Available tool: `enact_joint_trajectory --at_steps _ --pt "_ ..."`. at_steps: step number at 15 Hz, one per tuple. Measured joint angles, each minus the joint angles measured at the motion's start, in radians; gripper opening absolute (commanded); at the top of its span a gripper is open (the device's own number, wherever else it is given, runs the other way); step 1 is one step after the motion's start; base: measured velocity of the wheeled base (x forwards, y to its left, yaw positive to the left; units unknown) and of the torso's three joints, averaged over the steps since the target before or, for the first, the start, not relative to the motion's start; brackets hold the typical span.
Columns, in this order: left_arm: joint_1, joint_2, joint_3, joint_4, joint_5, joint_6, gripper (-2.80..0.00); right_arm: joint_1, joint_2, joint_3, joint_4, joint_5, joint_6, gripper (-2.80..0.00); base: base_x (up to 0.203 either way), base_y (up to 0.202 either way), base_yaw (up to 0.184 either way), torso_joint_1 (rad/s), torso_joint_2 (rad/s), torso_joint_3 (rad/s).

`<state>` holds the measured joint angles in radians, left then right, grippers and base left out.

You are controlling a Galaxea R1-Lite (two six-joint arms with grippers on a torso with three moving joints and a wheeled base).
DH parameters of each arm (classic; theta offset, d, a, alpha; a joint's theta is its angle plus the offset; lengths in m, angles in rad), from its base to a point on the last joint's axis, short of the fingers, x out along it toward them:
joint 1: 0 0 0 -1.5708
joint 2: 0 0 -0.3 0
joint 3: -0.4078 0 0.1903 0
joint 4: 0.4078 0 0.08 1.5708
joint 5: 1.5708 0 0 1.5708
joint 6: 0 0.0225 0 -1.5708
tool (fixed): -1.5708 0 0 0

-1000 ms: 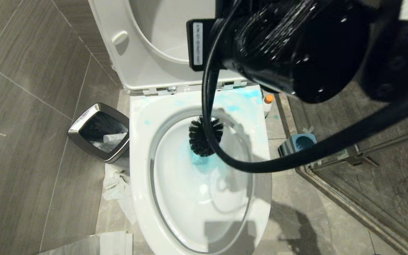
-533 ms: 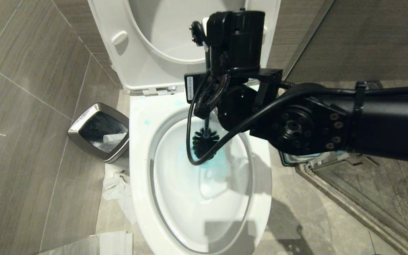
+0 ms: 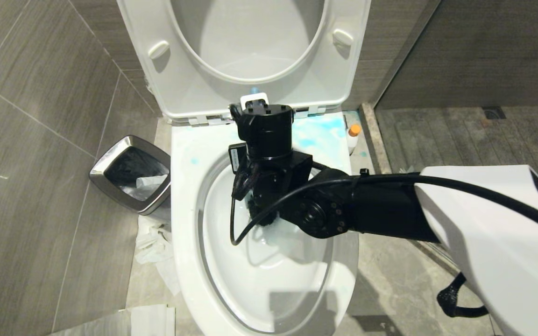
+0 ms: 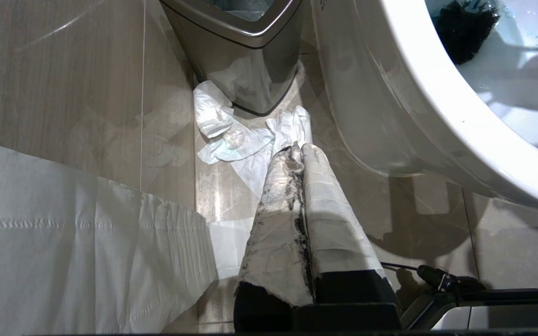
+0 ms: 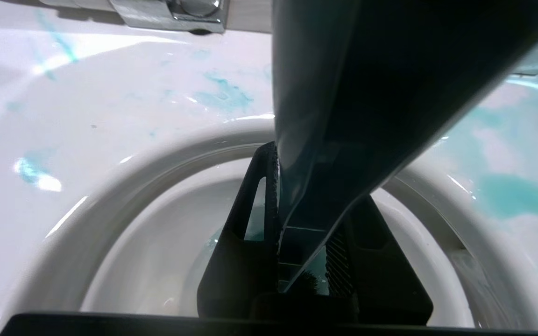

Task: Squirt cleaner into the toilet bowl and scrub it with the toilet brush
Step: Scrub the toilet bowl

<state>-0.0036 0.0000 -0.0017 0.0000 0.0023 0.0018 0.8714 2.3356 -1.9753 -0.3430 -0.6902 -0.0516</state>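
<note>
Right gripper [image 5: 301, 242] clamps one toilet brush [image 4: 465, 28] (one toilet bowl [image 3: 185, 196]).

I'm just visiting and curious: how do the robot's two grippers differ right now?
The right gripper is shut on the toilet brush, while the left gripper is shut on nothing. The right gripper reaches over the toilet bowl; the left gripper hangs near the floor beside it, by the steel bin. The left gripper's fingers are wrapped in white paper; the right's are bare black. Both point more forward than down.
</note>
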Motion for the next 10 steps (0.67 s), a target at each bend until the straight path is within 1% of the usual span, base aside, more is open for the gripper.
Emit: enact_joint_trajectory --at_steps 1,4,7,9,10 --pt "0.000 0.000 0.000 0.000 0.000 0.000 -2.80 -0.004 0.015 -0.001 -0.026 -0.002 -0.012 -2.80 0.000 0.000 0.000 0.000 0.00 0.000" --pt "0.000 0.000 0.000 0.000 0.000 0.000 -2.80 0.001 0.006 0.001 -0.026 -0.007 -0.024 -2.80 0.000 0.000 0.000 0.000 0.00 0.000" --pt "0.000 0.000 0.000 0.000 0.000 -0.001 -2.80 0.048 -0.068 0.020 -0.023 -0.046 -0.033 -2.80 0.000 0.000 0.000 0.000 0.00 0.000" --pt "0.000 0.000 0.000 0.000 0.000 0.000 -2.80 0.070 -0.128 0.066 -0.032 -0.038 -0.073 -2.80 0.000 0.000 0.000 0.000 0.00 0.000" --pt "0.000 0.000 0.000 0.000 0.000 0.000 -2.80 0.075 -0.147 0.092 -0.055 -0.012 -0.105 -2.80 0.000 0.000 0.000 0.000 0.00 0.000"
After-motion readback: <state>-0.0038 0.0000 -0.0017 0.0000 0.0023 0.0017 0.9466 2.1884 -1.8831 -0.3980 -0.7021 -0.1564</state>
